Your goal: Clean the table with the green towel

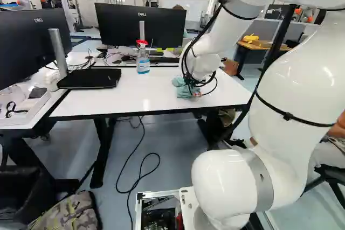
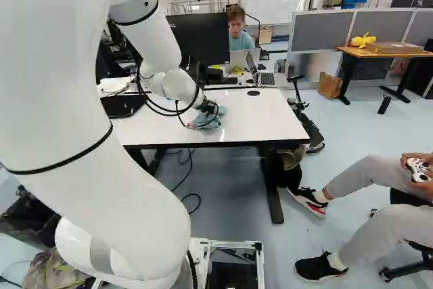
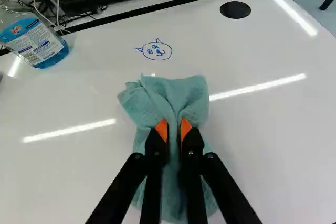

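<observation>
one towel (image 3: 193,97) lies bunched on the bench (image 3: 262,145), its long axis running along the hand's line, one end pointing ahead towards the drawn cat face (image 3: 157,51). the hand (image 2: 209,107) is closed on it: in the wrist view both orange pads (image 3: 162,129) press a raised fold from two sides, with only the cloth's thickness between. the fingers cover part of the towel's middle; cables (image 1: 188,71) partly mask the hand in the left base view.
</observation>
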Controlling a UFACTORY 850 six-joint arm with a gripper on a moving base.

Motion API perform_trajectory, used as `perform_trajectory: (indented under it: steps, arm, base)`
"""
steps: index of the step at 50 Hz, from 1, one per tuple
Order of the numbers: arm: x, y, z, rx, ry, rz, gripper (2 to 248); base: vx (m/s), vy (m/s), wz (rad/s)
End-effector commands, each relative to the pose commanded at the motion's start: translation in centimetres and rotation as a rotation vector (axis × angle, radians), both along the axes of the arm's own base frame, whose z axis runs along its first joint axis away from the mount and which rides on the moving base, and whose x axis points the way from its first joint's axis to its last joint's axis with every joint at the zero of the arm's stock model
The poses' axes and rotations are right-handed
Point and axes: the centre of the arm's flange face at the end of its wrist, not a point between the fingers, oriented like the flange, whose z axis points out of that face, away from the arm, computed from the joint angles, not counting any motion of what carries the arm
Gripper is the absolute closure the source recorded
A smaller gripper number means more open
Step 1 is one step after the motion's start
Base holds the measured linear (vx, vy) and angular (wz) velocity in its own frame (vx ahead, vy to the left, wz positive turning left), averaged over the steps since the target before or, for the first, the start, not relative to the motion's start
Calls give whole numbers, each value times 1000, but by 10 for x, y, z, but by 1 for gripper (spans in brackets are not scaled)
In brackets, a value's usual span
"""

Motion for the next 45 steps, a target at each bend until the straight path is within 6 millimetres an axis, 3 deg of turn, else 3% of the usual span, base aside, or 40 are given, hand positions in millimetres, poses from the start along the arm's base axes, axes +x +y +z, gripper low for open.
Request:
perform_trajectory:
  steps: [18,45]
  arm:
    - [7,0,-20,2,44,0,202]
    - [7,0,-21,3,49,0,202]
  base:
    - [0,0,0]
    - [0,0,0]
